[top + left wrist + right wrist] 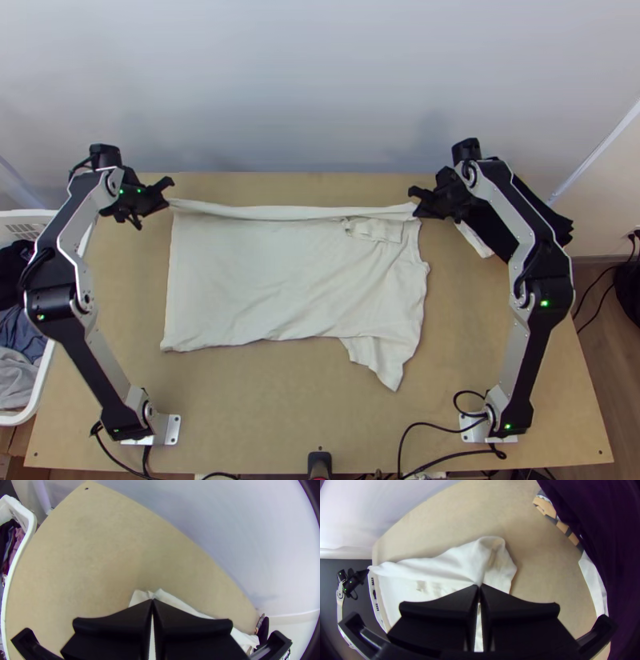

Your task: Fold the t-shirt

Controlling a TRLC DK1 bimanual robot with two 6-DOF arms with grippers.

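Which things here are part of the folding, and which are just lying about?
Part of the job:
- white t-shirt, mostly spread
- left gripper and right gripper, pinching its far edge

Lying about:
- laundry basket with clothes
- dark cloth over something white, right side

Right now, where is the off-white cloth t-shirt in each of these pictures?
Top view: the off-white cloth t-shirt lies around the centre.
Left wrist view: a corner, at the left end effector.
Right wrist view: an edge, running from the right end effector.
Shared landmark: the light wooden tabletop.
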